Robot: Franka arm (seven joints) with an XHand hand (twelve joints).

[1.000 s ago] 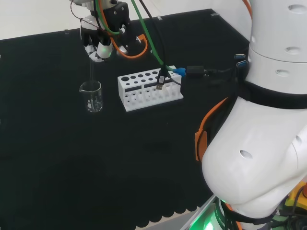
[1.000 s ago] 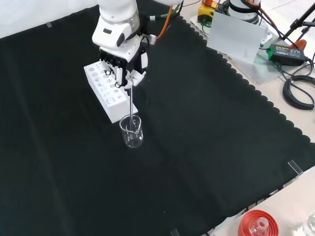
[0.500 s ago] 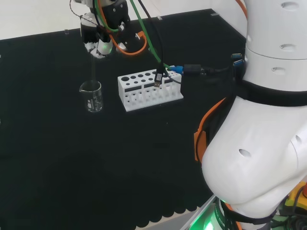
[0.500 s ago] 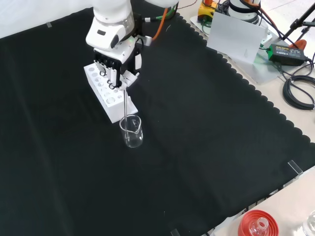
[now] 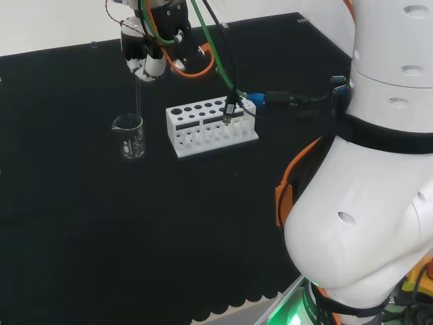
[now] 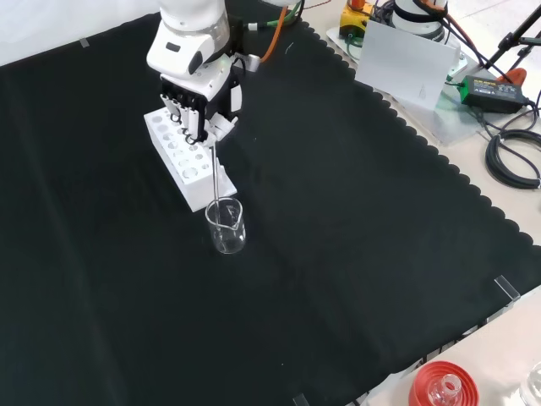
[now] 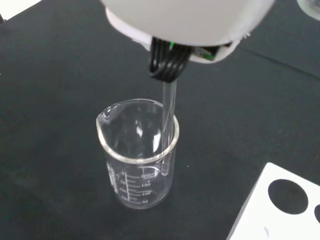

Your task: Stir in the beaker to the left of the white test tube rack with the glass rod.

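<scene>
Glass rod [image 6: 217, 173] pinched in curled robot hand [image 6: 196, 106], lower end inside beaker [image 6: 226, 227].

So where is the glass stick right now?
In the front view, the glass rod hangs from the robot hand, its tip inside the beaker beside the white rack.

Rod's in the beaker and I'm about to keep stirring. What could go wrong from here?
The glass rod sits right against the beaker wall on the rack side, not centred, so a wide sweep could push or tip the light beaker. The white test tube rack stands close beside the beaker, so a knocked beaker may hit it. The hand pinches only the rod's top end, so side contact could make the rod slip or tilt.
</scene>
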